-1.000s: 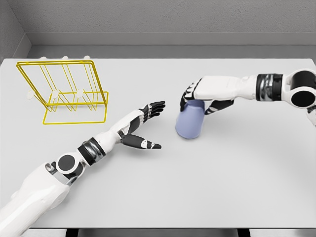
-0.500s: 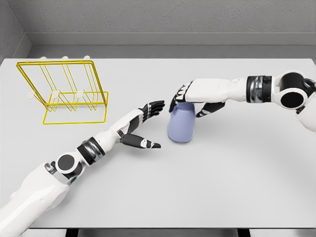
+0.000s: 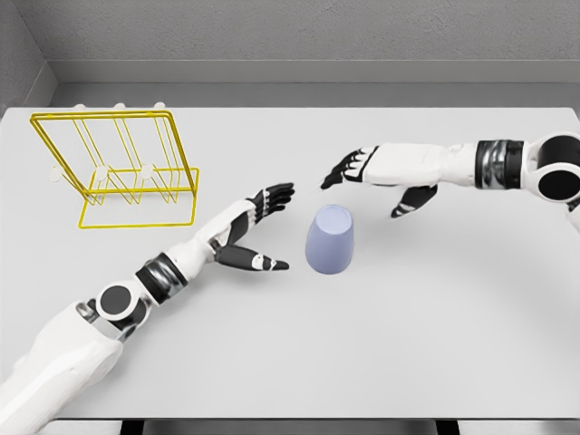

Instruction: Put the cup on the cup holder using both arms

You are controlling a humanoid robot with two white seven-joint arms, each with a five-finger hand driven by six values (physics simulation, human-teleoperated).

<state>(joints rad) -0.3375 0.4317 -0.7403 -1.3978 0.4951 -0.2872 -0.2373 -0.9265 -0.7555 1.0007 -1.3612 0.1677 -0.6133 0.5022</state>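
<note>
Your left robot hand (image 3: 256,231) sits with its fingers spread and empty, thumb reaching low toward the cup and the other fingers fanned above it. Just beside it, on the side away from the rack, stands the pale blue cup (image 3: 328,238) on the white counter (image 3: 426,308). It looks to be mouth-down, wide end on the surface, though the render is soft enough that you should not lean on that. Its long axis is close to upright with a slight tilt. The gap between thumb tip and cup wall is small but real: apart, not touching.

Your right robot hand (image 3: 385,177) hovers above and behind the cup, fingers also open and holding nothing, clear of the rim. So the left is the nearer hand at cup level, and a sideways close would meet the wall.

The yellow wire cup holder (image 3: 118,168) stands well apart at the far left of the counter, behind the left forearm, so the carry goes that way.
</note>
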